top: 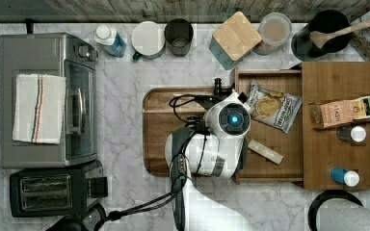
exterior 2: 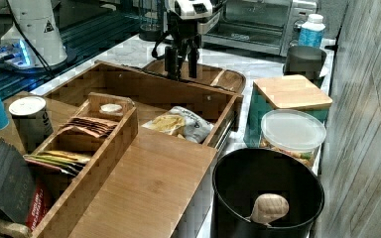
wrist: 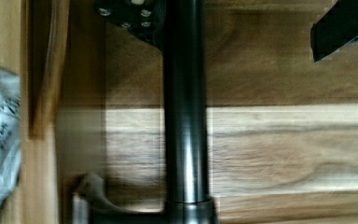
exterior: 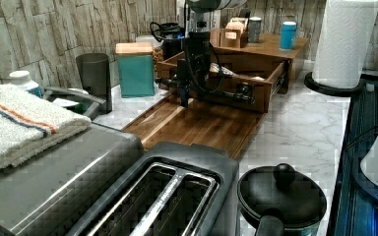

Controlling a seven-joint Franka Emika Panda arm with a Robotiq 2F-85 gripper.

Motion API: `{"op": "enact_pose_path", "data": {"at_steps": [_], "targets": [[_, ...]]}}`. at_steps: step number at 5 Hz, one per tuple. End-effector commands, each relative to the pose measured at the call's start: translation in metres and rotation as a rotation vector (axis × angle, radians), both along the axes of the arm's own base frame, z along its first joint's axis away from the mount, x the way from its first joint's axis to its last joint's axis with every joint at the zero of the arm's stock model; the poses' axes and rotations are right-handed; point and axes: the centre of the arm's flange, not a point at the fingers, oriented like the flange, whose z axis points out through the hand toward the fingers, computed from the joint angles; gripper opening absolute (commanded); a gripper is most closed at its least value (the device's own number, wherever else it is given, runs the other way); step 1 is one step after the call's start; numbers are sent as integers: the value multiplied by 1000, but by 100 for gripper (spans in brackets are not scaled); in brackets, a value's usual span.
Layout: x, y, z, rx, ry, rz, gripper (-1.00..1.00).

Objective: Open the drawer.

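Jaws stood apart astride the long black metal bar handle [wrist: 185, 116], gripping nothing; gripper [exterior: 184, 96] at the wide brown wooden drawer's [top: 270, 127] nine-o'clock front in the top view, drawer already well out — likely next: lift clear.

I see a medium-brown wooden drawer [top: 270, 163] with a black bar handle [wrist: 185, 116]. Beyond my claw sit a teal canister [exterior: 136, 73] and a white towel [top: 38, 108] striped red and blue.
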Motion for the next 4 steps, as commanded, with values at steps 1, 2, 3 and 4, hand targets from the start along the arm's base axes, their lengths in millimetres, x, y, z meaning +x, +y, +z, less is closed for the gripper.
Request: {"op": "enact_pose_path", "data": {"at_steps": [1, 2, 3, 4], "targets": [[-8, 192, 42, 52, -55, 102, 100], [-8, 192, 42, 52, -55, 102, 100], [-8, 192, 41, 52, -54, 102, 100], [-8, 192, 41, 52, -55, 102, 100]]}}
